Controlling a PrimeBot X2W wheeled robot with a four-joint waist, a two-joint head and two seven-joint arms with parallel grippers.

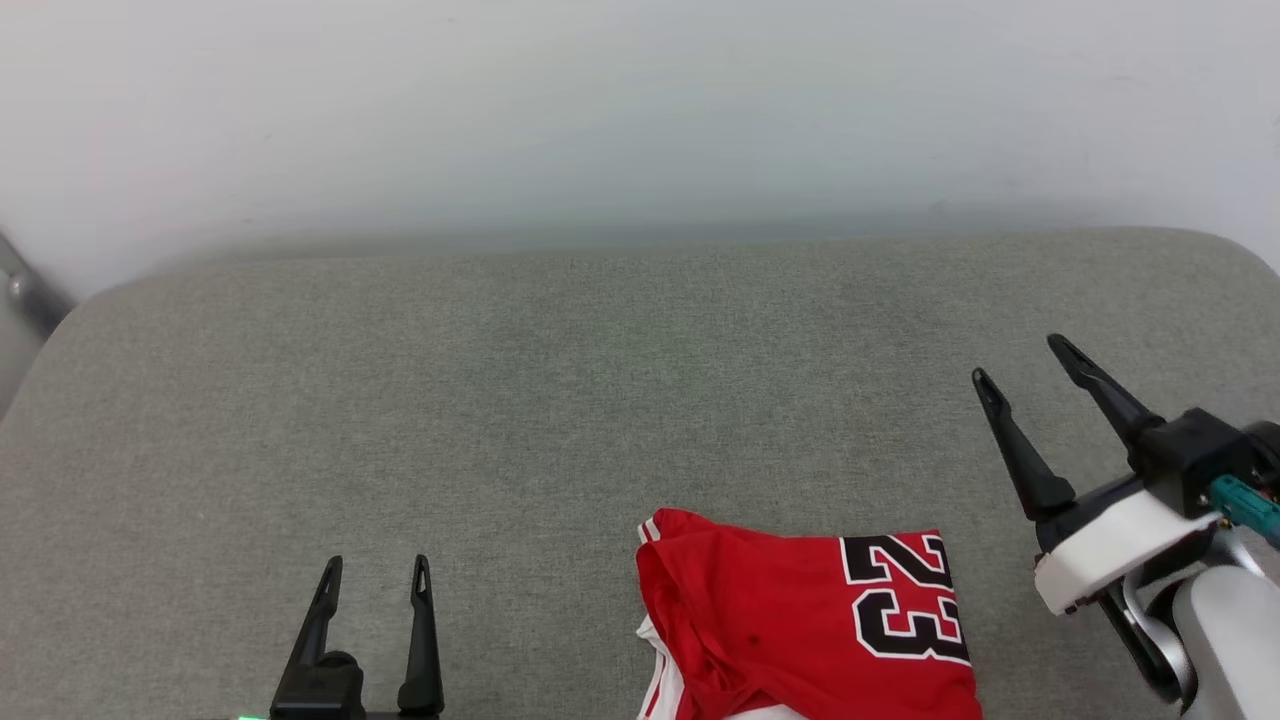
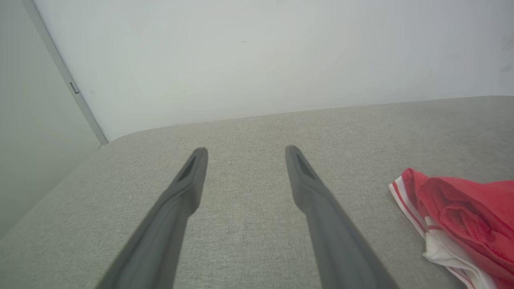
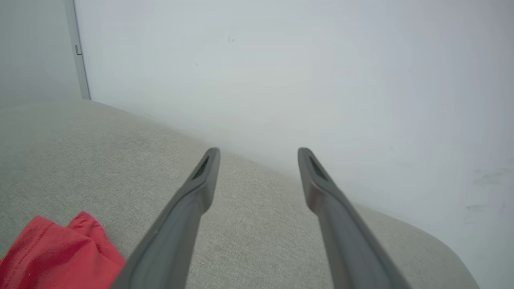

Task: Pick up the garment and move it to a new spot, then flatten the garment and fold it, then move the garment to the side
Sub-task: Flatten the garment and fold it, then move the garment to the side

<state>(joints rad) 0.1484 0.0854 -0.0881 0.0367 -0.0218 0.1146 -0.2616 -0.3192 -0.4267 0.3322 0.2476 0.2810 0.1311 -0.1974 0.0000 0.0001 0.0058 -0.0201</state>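
The garment (image 1: 800, 625) is lying folded in a compact red bundle on the grey padded surface (image 1: 500, 400). Its black "23" print is facing up, and striped trim and a bit of white sleeve are peeking out along its left side. The left gripper (image 1: 377, 565) is hovering to the left of the garment, well apart from it, its two fingers spreading wide and gripping nothing. The right gripper (image 1: 1020, 360) is hanging just right of the garment and a little beyond it, likewise gaping wide and empty, its fingers tilting leftward.
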